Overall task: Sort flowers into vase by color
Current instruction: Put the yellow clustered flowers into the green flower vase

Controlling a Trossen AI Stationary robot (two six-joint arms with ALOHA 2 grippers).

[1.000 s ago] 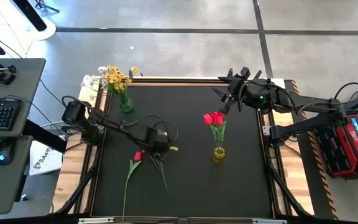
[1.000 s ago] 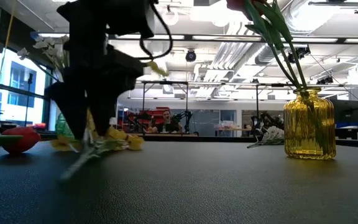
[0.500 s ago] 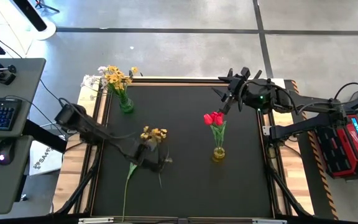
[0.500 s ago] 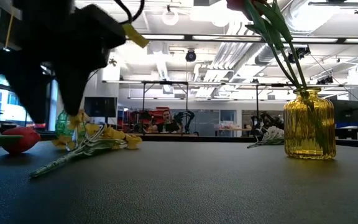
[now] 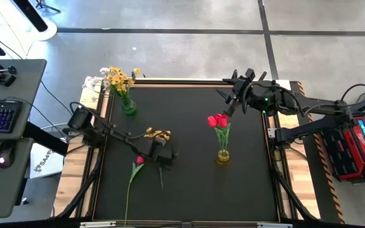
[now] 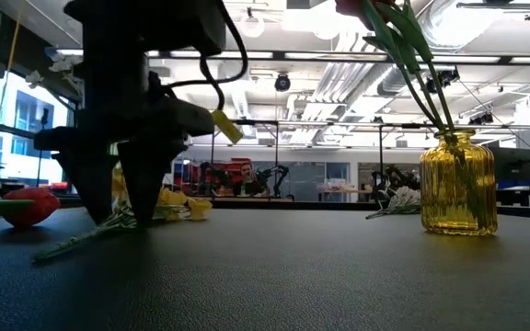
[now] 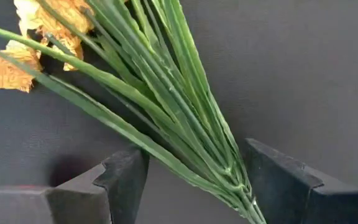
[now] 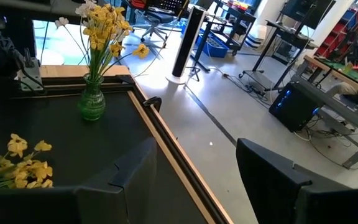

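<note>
The left gripper (image 7: pixel 188 180), jaws wide, straddles the yellow flowers' stems (image 7: pixel 160 106) near the green vase (image 5: pixel 128 106); next it must close.

**Black tabletop, 2 vases, 3 loose flowers**

The black table (image 5: pixel 246 183) has a wooden rim. On it stand a green vase (image 5: pixel 128 107) and a yellow vase (image 5: pixel 223 156). A yellow flower bunch (image 5: pixel 158 134), a red tulip (image 5: pixel 133 174) and a white flower lie flat.
</note>
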